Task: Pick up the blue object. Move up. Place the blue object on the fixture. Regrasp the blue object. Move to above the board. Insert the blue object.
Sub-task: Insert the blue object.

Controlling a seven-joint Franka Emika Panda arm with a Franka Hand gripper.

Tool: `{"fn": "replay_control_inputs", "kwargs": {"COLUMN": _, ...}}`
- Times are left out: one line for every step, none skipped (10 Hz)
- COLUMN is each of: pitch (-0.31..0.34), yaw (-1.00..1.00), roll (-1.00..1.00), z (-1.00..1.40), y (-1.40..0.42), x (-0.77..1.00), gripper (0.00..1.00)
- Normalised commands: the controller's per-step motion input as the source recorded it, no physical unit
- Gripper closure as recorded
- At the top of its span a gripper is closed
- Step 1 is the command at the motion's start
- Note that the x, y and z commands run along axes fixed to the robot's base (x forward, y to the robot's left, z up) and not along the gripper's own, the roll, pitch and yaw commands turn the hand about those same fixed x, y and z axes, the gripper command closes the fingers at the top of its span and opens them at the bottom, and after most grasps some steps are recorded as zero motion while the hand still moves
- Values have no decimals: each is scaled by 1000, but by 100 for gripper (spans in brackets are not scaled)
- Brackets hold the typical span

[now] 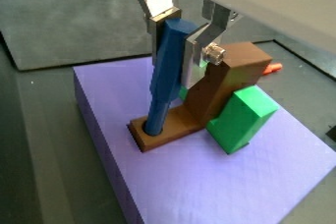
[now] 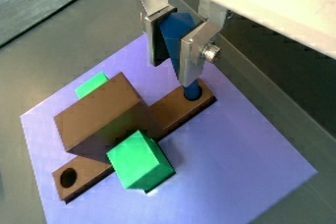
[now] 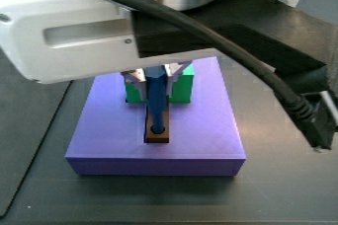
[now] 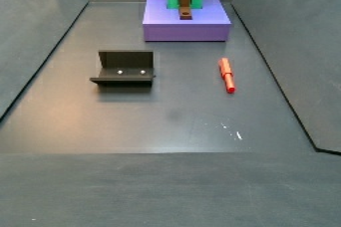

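Note:
My gripper [image 1: 178,39] is shut on the blue object [image 1: 168,81], a thin blue peg held nearly upright between the silver fingers. Its lower end sits in the hole at the end of the long brown bar [image 1: 164,135] on the lavender board [image 1: 118,110]. In a wrist view the peg's tip [image 2: 194,92] meets the bar [image 2: 132,135] at the board [image 2: 250,159]. In a side view the blue object [image 3: 156,99] stands on the board [image 3: 199,130] under the gripper [image 3: 156,74]. The fixture [image 4: 124,69] stands apart on the floor.
Two green blocks [image 1: 243,120] and a brown block [image 2: 98,115] stand on the board beside the bar. A red peg [image 4: 228,74] lies on the grey floor to the right of the fixture. Sloped dark walls ring the floor.

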Motion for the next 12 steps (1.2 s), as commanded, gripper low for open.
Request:
{"fn": "replay_control_inputs", "kwargs": {"pitch": 77, "yaw": 71, "roll": 346, "z": -100, "y": 11, "x": 346, "gripper": 100}}
{"fn": "replay_control_inputs", "kwargs": {"pitch": 87, "yaw": 83, "roll": 383, "z": -57, "y": 31, "x": 320, "gripper": 100}}
{"fn": "replay_control_inputs", "kwargs": {"pitch": 84, "yaw": 66, "roll": 413, "z": -34, "y": 23, "x": 240, "gripper": 100}}
{"fn": "replay_control_inputs", "kwargs": {"pitch": 80, "yaw": 0, "roll": 417, "z": -34, "y": 3, "x": 126, "gripper": 100}}
{"fn": "replay_control_inputs", "kwargs": {"pitch": 77, "yaw": 0, "roll": 426, "z": -40, "y": 3, "x": 100, "gripper": 100}}
{"fn": "replay_control_inputs", "kwargs": {"pitch": 41, "yaw": 0, "roll": 433, "z": -177, "y": 0, "x": 29, "gripper": 100}}
{"fn": "replay_control_inputs", "kwargs": {"pitch": 0, "yaw": 0, "roll": 366, "z": -409, "y": -34, "x": 0, "gripper": 100}}
{"fn": "replay_control_inputs", "kwargs": {"pitch": 0, "yaw": 0, "roll": 256, "z": -577, "y": -57, "x": 23, "gripper": 100}}
{"fn": "replay_control_inputs", "kwargs": {"pitch": 0, "yaw": -6, "roll": 264, "z": -534, "y": -6, "x": 26, "gripper": 100}}
{"fn": "replay_control_inputs", "kwargs": {"pitch": 0, "yaw": 0, "roll": 300, "z": -537, "y": 0, "x": 114, "gripper": 100}}
{"fn": "replay_control_inputs", "kwargs": {"pitch": 34, "yaw": 0, "roll": 369, "z": -483, "y": 0, "x": 314, "gripper": 100}}
{"fn": "replay_control_inputs", "kwargs": {"pitch": 0, "yaw": 0, "roll": 327, "z": -671, "y": 0, "x": 266, "gripper": 100}}
